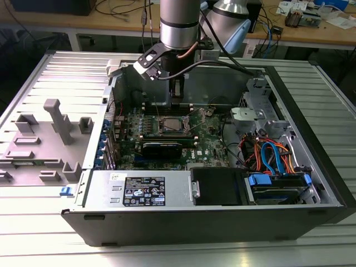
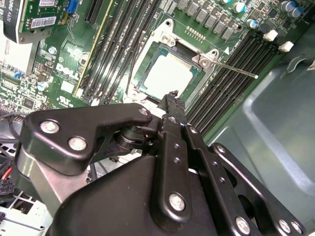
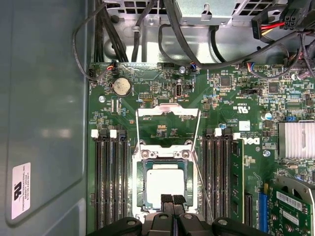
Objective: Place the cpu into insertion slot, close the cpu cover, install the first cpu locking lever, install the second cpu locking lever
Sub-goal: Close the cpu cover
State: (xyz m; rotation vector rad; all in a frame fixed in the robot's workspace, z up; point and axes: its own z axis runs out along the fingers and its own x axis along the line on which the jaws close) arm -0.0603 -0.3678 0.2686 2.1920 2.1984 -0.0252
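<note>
The cpu (image 3: 165,183) lies flat in the insertion slot (image 3: 140,169) on the green motherboard, its dull silver top showing in both wrist views (image 2: 167,76). The cpu cover (image 3: 167,111) is swung open and stands past the chip's far edge. A thin locking lever (image 2: 236,71) sticks out free from one socket corner, and it also shows beside the socket in the first wrist view (image 3: 203,182). My gripper (image 3: 172,199) hovers just over the chip's near edge with its fingers shut and nothing between them. In the exterior view the gripper (image 1: 177,99) hangs above the socket (image 1: 169,125).
Black memory slots (image 3: 110,182) flank the socket on both sides. The grey case wall (image 3: 44,98) is close by. Black cables (image 3: 147,34) run past the board's far edge. In the exterior view, drive bays with coloured cables (image 1: 272,156) sit on the right, and a grey fixture (image 1: 55,125) on the left.
</note>
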